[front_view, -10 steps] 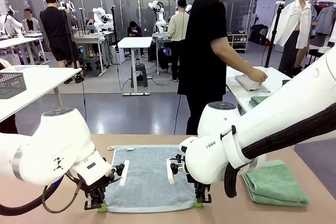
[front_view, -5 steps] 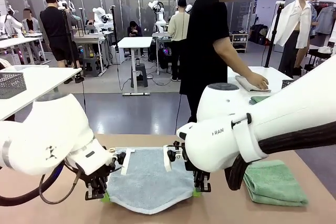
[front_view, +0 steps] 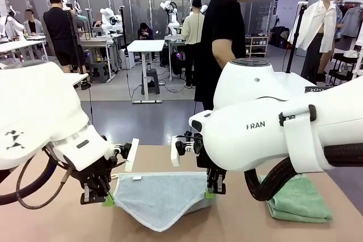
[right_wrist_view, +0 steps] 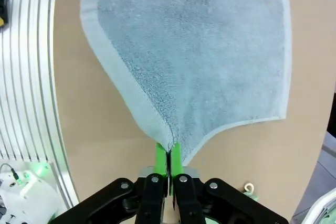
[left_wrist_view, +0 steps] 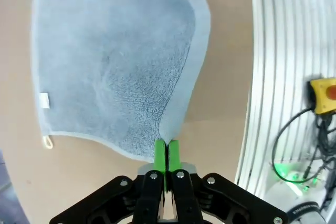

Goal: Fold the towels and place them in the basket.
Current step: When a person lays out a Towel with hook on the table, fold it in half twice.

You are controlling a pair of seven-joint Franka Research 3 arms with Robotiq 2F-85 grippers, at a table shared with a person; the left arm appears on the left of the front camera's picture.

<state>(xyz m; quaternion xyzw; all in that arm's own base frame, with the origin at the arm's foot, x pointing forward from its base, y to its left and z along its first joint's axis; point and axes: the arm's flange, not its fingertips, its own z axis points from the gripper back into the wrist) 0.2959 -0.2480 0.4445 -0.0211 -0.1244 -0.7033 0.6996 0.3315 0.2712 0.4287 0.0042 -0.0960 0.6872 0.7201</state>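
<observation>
The pale blue-grey towel (front_view: 160, 199) hangs by its two near corners, its middle sagging onto the brown table (front_view: 51, 225). My left gripper (front_view: 108, 199) is shut on the left corner, with green pads pinched on the cloth (left_wrist_view: 167, 157). My right gripper (front_view: 210, 194) is shut on the right corner, pads closed on the hem (right_wrist_view: 168, 157). A white label (left_wrist_view: 44, 100) and a small loop (left_wrist_view: 48, 141) show at the towel's far edge. The mint green towel (front_view: 295, 199) lies folded on the table at the right. The basket is mostly hidden behind my right arm.
A person in a black shirt (front_view: 224, 43) stands at the far side, by a white side table (front_view: 295, 86). My two bulky white arms crowd the near table edge. Ribbed metal rails (left_wrist_view: 278, 77) run just past that edge.
Both grippers have risen and moved away from the near edge with the towel's near corners, lifting that edge off the table. The person's hand has left the cloth on the side table.
</observation>
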